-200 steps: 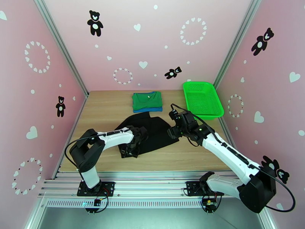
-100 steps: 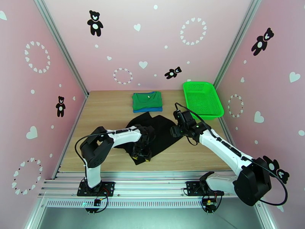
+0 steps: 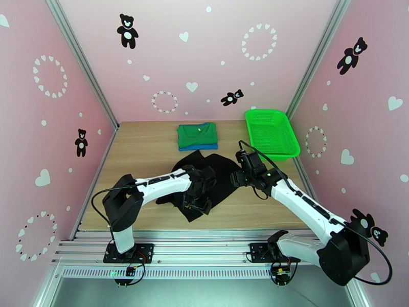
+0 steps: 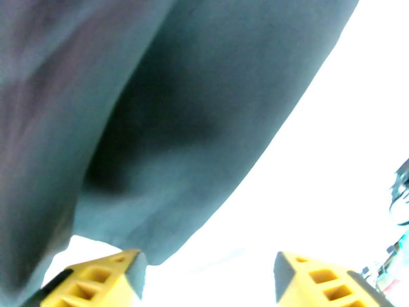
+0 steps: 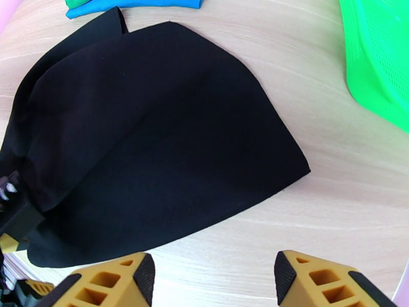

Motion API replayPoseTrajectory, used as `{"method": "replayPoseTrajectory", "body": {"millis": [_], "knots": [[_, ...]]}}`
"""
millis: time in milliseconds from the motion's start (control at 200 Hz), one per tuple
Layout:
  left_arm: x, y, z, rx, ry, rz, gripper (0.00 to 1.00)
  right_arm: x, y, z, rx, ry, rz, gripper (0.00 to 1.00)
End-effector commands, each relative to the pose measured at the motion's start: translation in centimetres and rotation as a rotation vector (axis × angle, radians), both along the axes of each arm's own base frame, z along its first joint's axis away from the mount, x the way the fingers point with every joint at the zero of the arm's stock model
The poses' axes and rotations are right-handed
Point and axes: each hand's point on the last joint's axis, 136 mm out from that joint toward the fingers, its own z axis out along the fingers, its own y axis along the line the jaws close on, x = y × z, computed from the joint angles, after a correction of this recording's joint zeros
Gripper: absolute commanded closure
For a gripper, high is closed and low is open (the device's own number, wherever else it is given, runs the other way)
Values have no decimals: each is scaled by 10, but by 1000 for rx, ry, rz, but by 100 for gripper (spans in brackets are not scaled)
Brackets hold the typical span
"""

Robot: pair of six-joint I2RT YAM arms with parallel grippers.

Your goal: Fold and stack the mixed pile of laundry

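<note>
While the black garment point(image 3: 220, 167) lies half-folded mid-table point(image 3: 143, 149), in front of the green one point(image 3: 197, 133) stacked on the blue point(image 3: 200, 147), it looks light, limp and apt to slump, so a hem corner seems the best hold. The left gripper point(image 3: 198, 203), jaws apart, noses against its near edge, pinching nothing. The right gripper point(image 3: 236, 177) hovers wide open and empty beside its right edge.

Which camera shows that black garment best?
The right wrist view: the black garment lies nearly whole, its edges sharp. The top external view shows it small, partly under the left arm. The left wrist view gives a blurred dark close-up.
</note>
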Motion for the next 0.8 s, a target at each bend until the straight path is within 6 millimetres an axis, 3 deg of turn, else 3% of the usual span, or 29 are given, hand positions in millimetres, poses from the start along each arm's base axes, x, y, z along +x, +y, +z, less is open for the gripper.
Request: {"method": "replayPoseTrajectory", "body": {"millis": [0,95,415,791], "knots": [[0,23,-11,77,-55,-45,34,-8,-3,1,27,1,-25,34],[-2,29,-21,92,-64,-68,35,-11,-6,2,29,1,-33,34],[-17,23,-39,151,-110,-205,34,-13,-9,6,26,-5,-45,34],[5,31,-1,315,-452,-286,32,-12,-4,-3,30,19,-31,34]]}}
